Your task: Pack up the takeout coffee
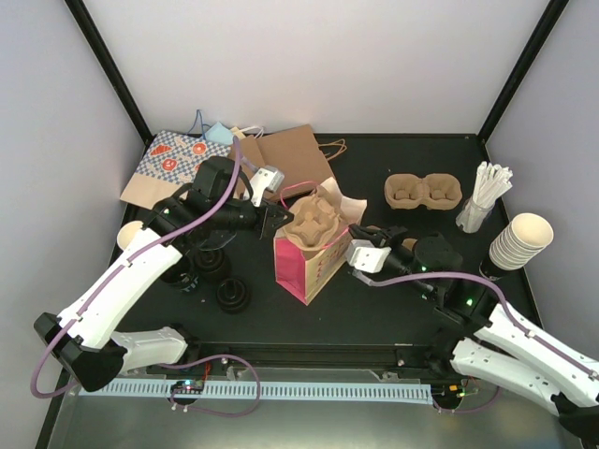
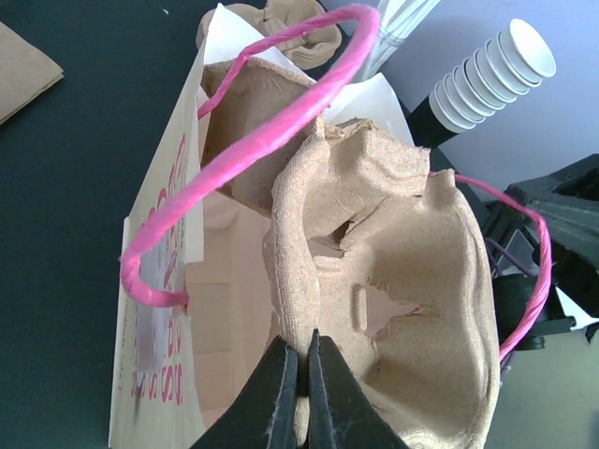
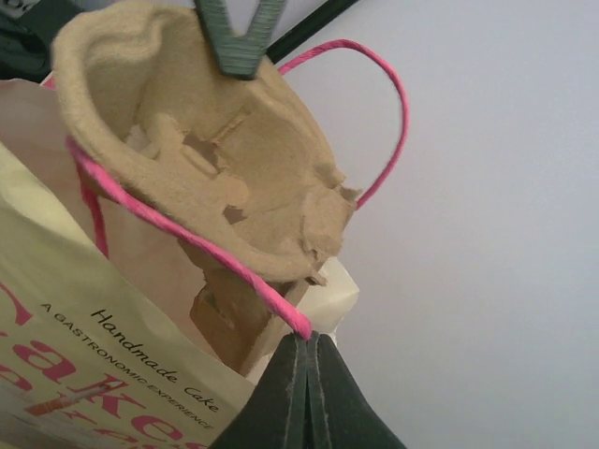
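A paper bag (image 1: pixel 304 267) with pink handles (image 2: pixel 253 140) stands open mid-table. A brown pulp cup carrier (image 2: pixel 393 281) sits tilted in its mouth, half inside. My left gripper (image 2: pixel 304 344) is shut on the carrier's near rim, seen from above at the bag's left top (image 1: pixel 278 217). My right gripper (image 3: pixel 307 339) is shut on the base of the bag's right handle (image 3: pixel 187 224), at the bag's right side (image 1: pixel 352 251). The takeout coffee, black-lidded cups (image 1: pixel 211 267), stands left of the bag below my left arm. No cup is in the carrier.
A second pulp carrier (image 1: pixel 423 192) lies at the back right. Beside it are a holder of white sticks (image 1: pixel 482 196) and a stack of lidless cream cups (image 1: pixel 519 241). Flat paper bags (image 1: pixel 178 164) lie at the back left. A lidless cup (image 1: pixel 131 236) is at the far left.
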Available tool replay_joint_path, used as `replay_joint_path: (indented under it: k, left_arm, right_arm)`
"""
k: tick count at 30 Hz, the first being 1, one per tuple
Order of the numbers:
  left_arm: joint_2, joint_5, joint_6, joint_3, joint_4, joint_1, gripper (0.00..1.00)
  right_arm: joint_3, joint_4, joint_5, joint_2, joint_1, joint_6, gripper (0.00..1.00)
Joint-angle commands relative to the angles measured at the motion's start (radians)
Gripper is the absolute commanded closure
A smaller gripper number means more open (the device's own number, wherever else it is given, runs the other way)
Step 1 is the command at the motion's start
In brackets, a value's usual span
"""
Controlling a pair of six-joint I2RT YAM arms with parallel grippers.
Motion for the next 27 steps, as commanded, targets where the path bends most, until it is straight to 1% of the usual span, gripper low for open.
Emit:
replay_joint_path:
  k: [1, 6, 9, 14, 17, 18, 23, 25, 27]
  left_arm:
    - [-0.014, -0.015, 0.014, -0.015, 0.003, 0.010, 0.99]
    - [-0.016, -0.017, 0.014, -0.021, 0.002, 0.012, 0.98]
    - [-0.014, -0.017, 0.017, -0.020, 0.002, 0.014, 0.98]
    - [-0.011, -0.016, 0.018, -0.021, 0.002, 0.015, 0.99]
    - [-0.010, -0.014, 0.017, -0.022, 0.005, 0.017, 0.98]
    - [-0.008, -0.013, 0.017, -0.022, 0.006, 0.015, 0.98]
    - [-0.003, 0.001, 0.011, -0.025, 0.019, 0.017, 0.98]
    - [0.001, 0.014, 0.011, -0.025, 0.024, 0.016, 0.98]
    - [0.005, 0.023, 0.009, -0.024, 0.027, 0.017, 0.98]
  right_arm:
    - [-0.041, 0.116, 0.057, -0.053, -0.003, 0.186, 0.99]
    - [-0.146, 0.261, 0.071, -0.141, -0.003, 0.423, 0.99]
    - [-0.196, 0.317, 0.110, -0.177, -0.003, 0.544, 0.99]
    - [-0.270, 0.394, 0.200, -0.249, -0.004, 0.696, 0.99]
    - [-0.300, 0.390, 0.230, -0.294, -0.003, 0.752, 0.97]
    - [-0.302, 0.376, 0.239, -0.303, -0.003, 0.767, 0.96]
    - [-0.300, 0.297, 0.390, -0.340, -0.003, 0.895, 0.81]
    - [-0.295, 0.259, 0.379, -0.359, -0.003, 0.900, 0.77]
    - [-0.286, 0.223, 0.357, -0.379, -0.003, 0.899, 0.69]
